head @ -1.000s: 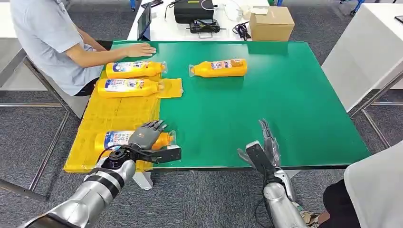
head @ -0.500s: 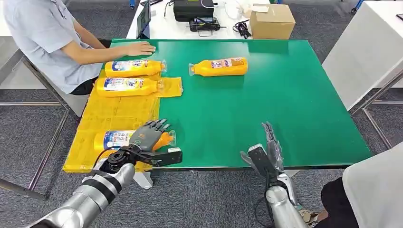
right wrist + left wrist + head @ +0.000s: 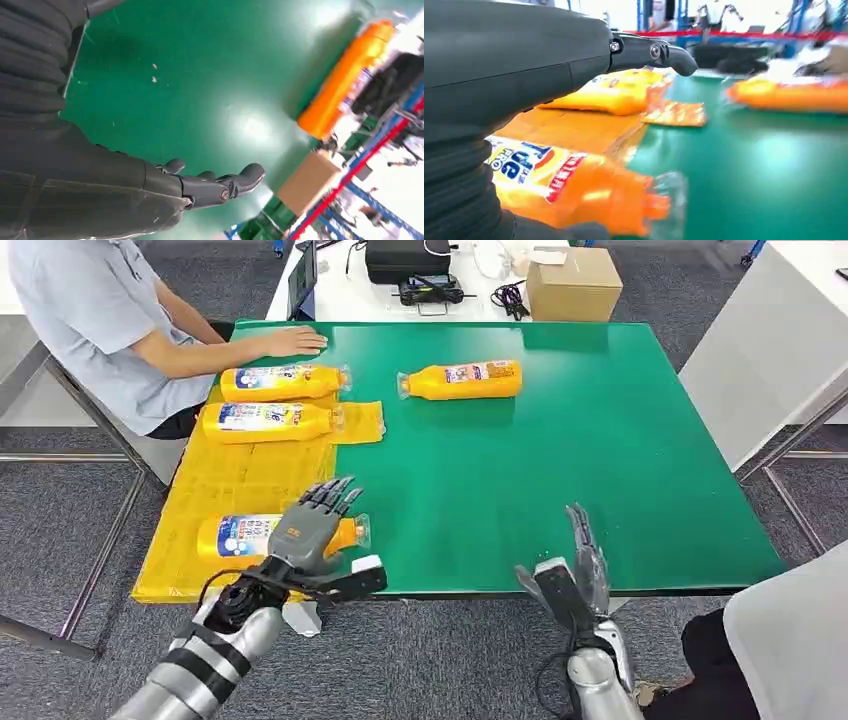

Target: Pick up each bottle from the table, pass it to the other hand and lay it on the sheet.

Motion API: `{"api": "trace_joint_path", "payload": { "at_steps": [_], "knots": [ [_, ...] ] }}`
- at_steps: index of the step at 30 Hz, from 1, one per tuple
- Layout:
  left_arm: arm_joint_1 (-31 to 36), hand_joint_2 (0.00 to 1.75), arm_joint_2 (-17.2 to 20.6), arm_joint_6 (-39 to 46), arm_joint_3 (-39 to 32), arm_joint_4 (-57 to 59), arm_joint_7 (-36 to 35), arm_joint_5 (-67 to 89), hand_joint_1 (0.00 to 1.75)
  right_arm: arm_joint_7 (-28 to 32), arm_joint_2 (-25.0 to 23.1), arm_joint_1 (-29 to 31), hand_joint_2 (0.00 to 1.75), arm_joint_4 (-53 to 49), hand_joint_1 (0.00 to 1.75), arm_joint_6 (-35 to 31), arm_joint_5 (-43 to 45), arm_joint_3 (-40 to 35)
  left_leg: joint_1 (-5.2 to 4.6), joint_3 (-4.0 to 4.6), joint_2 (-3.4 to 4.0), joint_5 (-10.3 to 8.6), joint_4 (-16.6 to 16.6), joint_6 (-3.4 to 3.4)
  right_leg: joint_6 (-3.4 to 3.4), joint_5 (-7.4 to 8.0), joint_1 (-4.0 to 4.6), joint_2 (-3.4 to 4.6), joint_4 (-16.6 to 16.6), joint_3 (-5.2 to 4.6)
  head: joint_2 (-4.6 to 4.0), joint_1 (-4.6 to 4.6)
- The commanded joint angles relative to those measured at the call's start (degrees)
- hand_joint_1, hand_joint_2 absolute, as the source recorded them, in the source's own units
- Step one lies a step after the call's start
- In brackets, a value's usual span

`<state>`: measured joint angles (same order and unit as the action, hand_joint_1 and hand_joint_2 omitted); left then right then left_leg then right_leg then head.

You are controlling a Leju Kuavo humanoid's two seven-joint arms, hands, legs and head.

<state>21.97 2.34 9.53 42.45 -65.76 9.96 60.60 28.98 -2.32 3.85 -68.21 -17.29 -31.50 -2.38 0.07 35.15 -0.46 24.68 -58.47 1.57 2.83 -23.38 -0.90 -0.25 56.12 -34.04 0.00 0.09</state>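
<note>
Green table (image 3: 560, 470) — 4 bottles, 3 on yellow sheet (image 3: 240, 480); both hands spread, empty.

Left hand (image 3: 305, 532) lifted off bottle (image 3: 245, 534); right hand (image 3: 578, 570) withdrew

Green-topped worktable in a carpeted workshop.
The green table (image 3: 600, 440) stands on grey carpet (image 3: 60, 530); a white table (image 3: 345, 295) behind it holds a cardboard box (image 3: 573, 283) and black equipment (image 3: 405, 260), another white table (image 3: 775, 340) to one side.
</note>
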Motion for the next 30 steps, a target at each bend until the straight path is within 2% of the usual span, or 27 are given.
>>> {"api": "trace_joint_path", "payload": {
  "at_steps": [1,4,5,7,8,9,10,11,12,13,17,20,21,23,25,26,27,28,30],
  "knots": [
    [-5.32,1.75,3.31,-2.86,-0.23,-11.70,5.63,-7.95,0.00,0.10,-0.78,-1.05,1.75,-5.01,0.00,0.73,0.51,0.45,0.02,-0.12,0.17,0.09,0.01,-0.07,-0.10,-0.05,0.02,0.15,0.01,0.06,0.00,0.00],
    [-6.59,1.75,2.17,-2.78,-1.61,-12.03,8.80,-12.54,0.00,0.97,-1.53,-1.02,1.75,-5.13,0.00,3.03,4.09,0.75,0.04,-0.24,0.16,0.12,0.01,-0.11,-0.16,-0.08,0.05,0.13,0.00,0.18,0.00,0.00],
    [-8.02,1.75,1.04,-1.63,-3.05,-12.80,11.97,-16.12,0.00,1.60,-2.37,-1.15,1.75,-5.69,0.00,8.56,11.10,1.83,0.04,-0.14,0.14,0.08,0.01,-0.09,-0.12,-0.04,0.05,0.12,-0.02,0.09,0.00,0.00],
    [-8.38,1.75,0.86,-1.66,-2.79,-13.07,11.98,-16.11,0.00,1.62,-2.50,-1.26,1.75,-5.97,0.00,8.52,11.04,1.62,0.02,-0.14,0.14,0.09,0.01,-0.08,-0.12,-0.05,0.03,0.12,0.00,0.08,0.00,0.00],
    [-9.90,1.75,-0.70,-0.44,-4.75,-13.79,14.24,-20.35,0.00,3.30,-3.43,-1.49,1.75,-6.75,0.00,12.35,16.93,2.64,0.02,-0.08,0.12,0.06,0.01,-0.06,-0.08,-0.03,0.03,0.10,-0.01,0.03,0.00,0.00],
    [-11.03,1.75,-1.97,0.12,-5.98,-14.24,15.82,-23.43,0.00,4.25,-3.22,-2.06,1.75,-7.50,0.00,13.44,17.71,2.15,0.03,-0.20,0.16,0.12,0.01,-0.09,-0.14,-0.08,0.04,0.12,0.00,0.13,0.00,0.00],
    [-12.47,1.75,-3.59,1.05,-7.04,-14.82,16.38,-25.79,0.00,4.07,-3.78,-2.78,0.00,-8.64,0.00,15.92,20.44,2.09,0.01,-0.18,0.14,0.10,0.03,-0.07,-0.11,-0.08,0.02,0.09,-0.01,0.10,0.00,0.00],
    [-13.24,0.00,-4.42,1.98,-7.36,-15.51,17.15,-26.85,0.00,5.68,-4.08,-3.64,0.00,-10.94,0.00,16.33,20.63,1.08,0.01,-0.11,0.09,0.07,0.02,-0.06,-0.08,-0.06,0.01,0.05,0.00,0.06,0.00,0.00],
    [-13.59,0.00,-4.81,2.49,-7.12,-15.83,17.65,-27.66,0.00,5.89,-4.30,-4.10,0.00,-12.76,0.00,16.12,20.34,-0.23,0.02,-0.18,0.08,0.14,-0.01,-0.08,-0.12,-0.14,0.03,0.04,0.02,0.13,0.00,-0.02],
    [-14.06,1.75,-5.41,2.57,-7.30,-16.07,17.45,-29.13,0.00,5.92,-4.48,-4.35,0.00,-14.44,0.00,15.59,20.25,-1.39,0.01,-0.13,0.08,0.10,0.00,-0.06,-0.09,-0.09,0.02,0.04,-0.02,0.09,0.00,-0.02],
    [-15.22,1.75,-7.00,5.04,-7.38,-16.43,18.10,-30.13,0.00,2.67,-5.88,-4.28,0.00,-17.15,0.00,12.25,21.01,-2.68,0.01,-0.16,0.17,0.16,-0.02,-0.08,-0.13,-0.13,0.02,0.13,0.04,0.10,0.00,0.00],
    [-18.33,1.75,-9.65,4.84,-8.48,-17.46,17.69,-37.00,0.00,-4.98,-8.01,-3.98,0.00,-15.59,0.00,3.15,18.80,-3.12,0.02,-0.11,0.14,0.11,0.00,-0.08,-0.12,-0.08,0.03,0.10,0.01,0.04,0.00,-0.02],
    [-18.63,1.75,-9.60,2.61,-7.60,-17.74,17.65,-39.41,0.00,-4.43,-7.57,-4.15,0.00,-15.34,0.00,2.18,18.59,-3.85,0.06,-0.39,0.21,0.23,-0.01,-0.15,-0.22,-0.19,0.07,0.16,0.03,0.29,0.00,0.00],
    [-19.30,1.75,-10.25,0.88,-7.25,-17.56,17.84,-43.04,0.00,-4.42,-7.89,-4.54,0.00,-14.94,0.00,0.74,19.88,-2.81,0.02,-0.02,0.13,0.06,0.04,-0.05,-0.08,-0.02,0.03,0.10,-0.05,-0.03,0.00,0.00],
    [-19.69,1.75,-10.87,-0.87,-7.73,-16.66,18.78,-47.83,0.00,-4.81,-6.85,-4.82,0.00,-15.26,0.00,0.41,19.87,-3.14,0.02,-0.06,0.08,0.07,0.04,-0.06,-0.09,-0.05,0.03,0.04,-0.05,0.02,0.00,0.00],
    [-19.76,1.75,-11.27,-0.41,-8.06,-16.10,19.82,-49.59,0.00,-4.59,-5.40,-5.36,1.75,-15.90,0.00,0.85,18.72,-3.86,0.03,-0.17,0.08,0.10,0.06,-0.08,-0.13,-0.09,0.04,0.04,-0.07,0.12,0.00,0.00],
    [-20.00,1.75,-11.80,1.30,-8.61,-16.12,21.19,-50.01,0.00,-4.19,-3.91,-5.81,1.75,-16.33,0.00,-1.56,13.03,-4.94,0.03,-0.12,0.09,0.10,0.03,-0.07,-0.10,-0.08,0.04,0.05,-0.05,0.07,0.00,0.00],
    [-20.52,1.75,-13.17,7.20,-10.31,-16.02,22.98,-48.60,0.00,-5.46,-3.25,-6.52,1.75,-17.02,0.00,-3.77,6.82,-5.87,0.01,-0.04,0.05,0.05,0.05,-0.04,-0.07,-0.04,0.01,0.02,-0.07,0.01,0.00,0.00],
    [-20.48,1.75,-13.84,10.35,-11.15,-14.91,21.10,-50.59,0.00,-5.58,-3.53,-7.24,1.75,-17.44,0.00,-4.01,4.98,-6.75,0.03,-0.14,0.03,0.10,0.05,-0.06,-0.10,-0.10,0.04,-0.01,-0.07,0.12,0.00,0.00]
  ]
}}
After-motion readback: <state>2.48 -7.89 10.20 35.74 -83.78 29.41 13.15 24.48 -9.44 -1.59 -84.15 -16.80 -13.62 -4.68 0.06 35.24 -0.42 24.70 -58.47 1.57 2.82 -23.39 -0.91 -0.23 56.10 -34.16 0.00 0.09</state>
